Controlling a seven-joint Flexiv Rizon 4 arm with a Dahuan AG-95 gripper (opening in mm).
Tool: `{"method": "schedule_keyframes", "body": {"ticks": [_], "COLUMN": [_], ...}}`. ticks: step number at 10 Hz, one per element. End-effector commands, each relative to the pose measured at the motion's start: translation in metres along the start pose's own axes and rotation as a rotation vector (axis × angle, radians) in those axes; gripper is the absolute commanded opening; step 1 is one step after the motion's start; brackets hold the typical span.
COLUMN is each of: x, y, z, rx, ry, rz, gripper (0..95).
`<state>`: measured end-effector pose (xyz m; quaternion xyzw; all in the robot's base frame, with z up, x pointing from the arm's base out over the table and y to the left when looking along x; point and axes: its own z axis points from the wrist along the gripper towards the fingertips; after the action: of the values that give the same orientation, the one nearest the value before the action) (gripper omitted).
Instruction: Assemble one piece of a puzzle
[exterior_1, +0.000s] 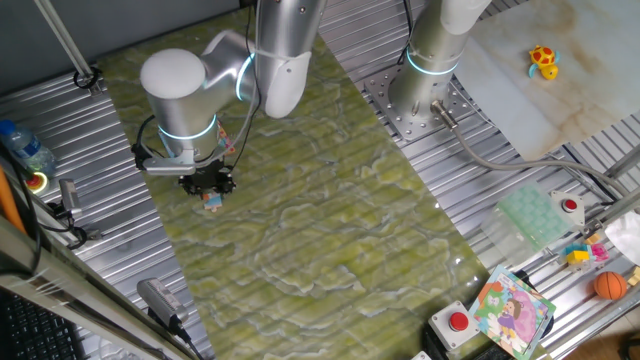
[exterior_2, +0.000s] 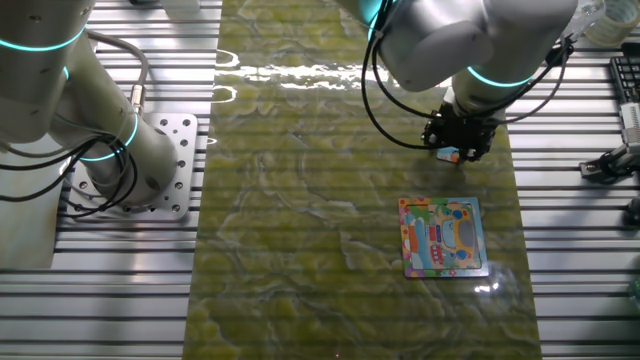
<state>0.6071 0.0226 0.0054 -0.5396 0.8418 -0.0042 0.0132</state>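
Note:
My gripper (exterior_2: 458, 150) is shut on the piece (exterior_2: 449, 155), a tiny tan, white and bluish bit between the fingertips. It is just above the green mat (exterior_2: 300, 200). The puzzle (exterior_2: 443, 236), a small square board with a light-blue border and a cartoon picture, lies flat on the mat, a short way from the gripper on the camera's side. In one fixed view the gripper (exterior_1: 210, 190) points down with the piece (exterior_1: 212, 202) at its tips. The puzzle is mostly hidden there behind the arm.
A second arm's base (exterior_1: 430, 70) stands at the mat's edge; it also shows in the other fixed view (exterior_2: 120, 150). A larger colourful board with a purple figure (exterior_1: 512, 310), red buttons (exterior_1: 458, 322), an orange ball (exterior_1: 609, 286) and a yellow toy (exterior_1: 543, 60) lie off the mat.

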Motion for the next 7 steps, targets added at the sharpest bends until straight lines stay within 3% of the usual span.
{"method": "schedule_keyframes", "body": {"ticks": [1,3,5,7], "x": [-0.0008,-0.001,-0.001,-0.0009], "y": [-0.0019,-0.002,-0.0014,-0.0013], "z": [0.0025,0.0021,-0.0024,-0.0024], "rx": [0.01,0.006,0.01,0.012], "ry": [0.001,0.002,0.005,-0.002], "rz": [0.001,0.004,0.028,0.04], "gripper": [38.0,38.0,0.0,0.0]}}
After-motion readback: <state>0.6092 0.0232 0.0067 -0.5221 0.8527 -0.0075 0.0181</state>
